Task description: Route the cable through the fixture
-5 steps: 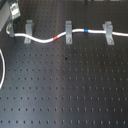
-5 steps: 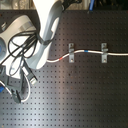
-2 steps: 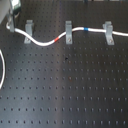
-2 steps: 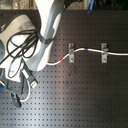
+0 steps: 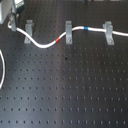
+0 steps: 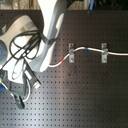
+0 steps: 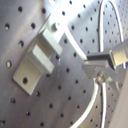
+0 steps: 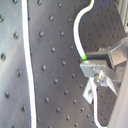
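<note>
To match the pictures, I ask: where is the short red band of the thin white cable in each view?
First exterior view: red band just left of the middle grey metal clip bracket.
Second exterior view: red band left of the same bracket.
Both wrist views: not visible.
Shared landmark: that bracket.

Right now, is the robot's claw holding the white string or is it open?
Gripper: closed, its fingers pinching the white cable.

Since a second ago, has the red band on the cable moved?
Yes. In the first exterior view the red band has slid toward the first exterior view's right, staying left of the middle fixture.
</note>
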### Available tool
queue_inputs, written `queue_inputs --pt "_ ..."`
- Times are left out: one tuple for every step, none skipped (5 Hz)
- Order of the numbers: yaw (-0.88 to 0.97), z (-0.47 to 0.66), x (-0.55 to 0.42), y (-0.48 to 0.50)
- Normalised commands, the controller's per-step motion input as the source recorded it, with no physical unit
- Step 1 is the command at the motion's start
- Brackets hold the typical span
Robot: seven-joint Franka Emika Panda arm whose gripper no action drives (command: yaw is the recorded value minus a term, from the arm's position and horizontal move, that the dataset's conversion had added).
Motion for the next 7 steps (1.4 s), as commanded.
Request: queue_inputs --pt "-0.24 -0.28 0.314 0.241" --pt "-0.2 -0.27 0.309 0.252" --pt "-0.25 -0.23 0.334 0.209" --pt "-0.15 -0.2 0.213 -0.126" --pt "0.0 -0.28 0.049 -0.443" --pt "0.0 -0.31 -0.025 -0.589" --pt "-0.01 -0.42 0.096 -0.525"
